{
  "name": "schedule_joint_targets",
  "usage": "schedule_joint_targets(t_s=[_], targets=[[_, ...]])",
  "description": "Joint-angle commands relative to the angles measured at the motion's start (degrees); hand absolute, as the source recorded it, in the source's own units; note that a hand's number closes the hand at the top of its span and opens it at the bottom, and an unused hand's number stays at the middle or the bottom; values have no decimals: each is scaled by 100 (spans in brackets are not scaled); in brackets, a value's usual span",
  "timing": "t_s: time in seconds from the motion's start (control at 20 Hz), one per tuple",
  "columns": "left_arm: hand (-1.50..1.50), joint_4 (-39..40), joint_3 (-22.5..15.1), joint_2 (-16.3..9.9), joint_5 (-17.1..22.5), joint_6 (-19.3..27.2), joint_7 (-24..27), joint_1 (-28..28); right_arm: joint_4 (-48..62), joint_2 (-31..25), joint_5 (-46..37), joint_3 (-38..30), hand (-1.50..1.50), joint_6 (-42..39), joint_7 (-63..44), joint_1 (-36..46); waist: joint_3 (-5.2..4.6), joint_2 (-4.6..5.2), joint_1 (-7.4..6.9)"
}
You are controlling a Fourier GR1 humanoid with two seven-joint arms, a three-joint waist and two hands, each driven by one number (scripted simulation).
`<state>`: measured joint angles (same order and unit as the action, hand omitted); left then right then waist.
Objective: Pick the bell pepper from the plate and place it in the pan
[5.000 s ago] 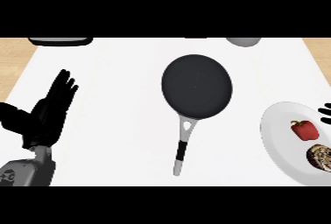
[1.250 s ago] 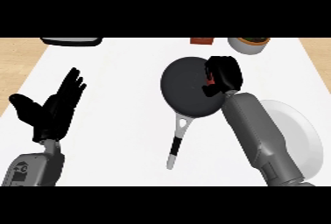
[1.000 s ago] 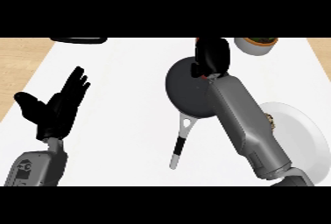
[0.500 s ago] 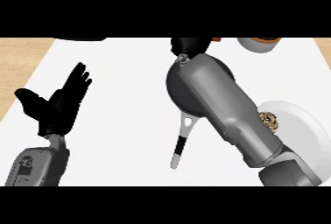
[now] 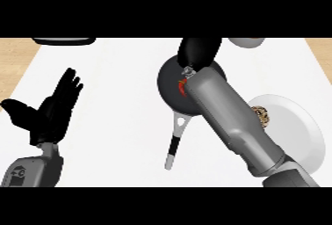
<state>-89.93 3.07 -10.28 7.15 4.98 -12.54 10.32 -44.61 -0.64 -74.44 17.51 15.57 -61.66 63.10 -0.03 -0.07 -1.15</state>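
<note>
surface: white counter (image 5: pixel 117 110), wooden strips at both sides | left hand (image 5: pixel 48 112): resting at left, fingers straight, holding nothing | round black pan (image 5: pixel 170 88): centre, red bell pepper (image 5: pixel 182 86) lying inside | right hand (image 5: pixel 198 50): over pan's far rim, grip impossible to tell | white plate (image 5: pixel 301 127): right

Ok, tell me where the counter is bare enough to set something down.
Bare counter lies between the left hand and the pan, and below the pan's handle. It is crowded at the right, where the right forearm crosses the pan beside the plate.
</note>
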Motion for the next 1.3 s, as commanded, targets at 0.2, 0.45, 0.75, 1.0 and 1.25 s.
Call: schedule_joint_targets(t_s=[0.2, 0.45, 0.75, 1.0, 1.25], targets=[[0, 123, 316, -269, 221, -280, -94, 149, 436, -55, 171, -575, 150, 1348, 764, -697, 3, 43, 39], [0, -342, -53, 51, -31, -5, -270, 13, 1525, -135, 383, -983, 150, 2253, 1605, -824, 8, 72, -73], [0, -304, 35, -22, 38, -98, -289, 35, 2050, 54, 803, -1685, -150, 2574, 1089, -899, 12, 95, -112], [0, -234, -14, 94, -64, -32, -163, -4, 2373, -147, 1613, -2251, -150, 2522, 2509, -1019, 12, 78, -71], [0, -260, 236, -139, 90, -189, -260, -17, 1925, -11, 1912, -2429, -150, 3331, 3312, -1231, 12, 50, -14]])
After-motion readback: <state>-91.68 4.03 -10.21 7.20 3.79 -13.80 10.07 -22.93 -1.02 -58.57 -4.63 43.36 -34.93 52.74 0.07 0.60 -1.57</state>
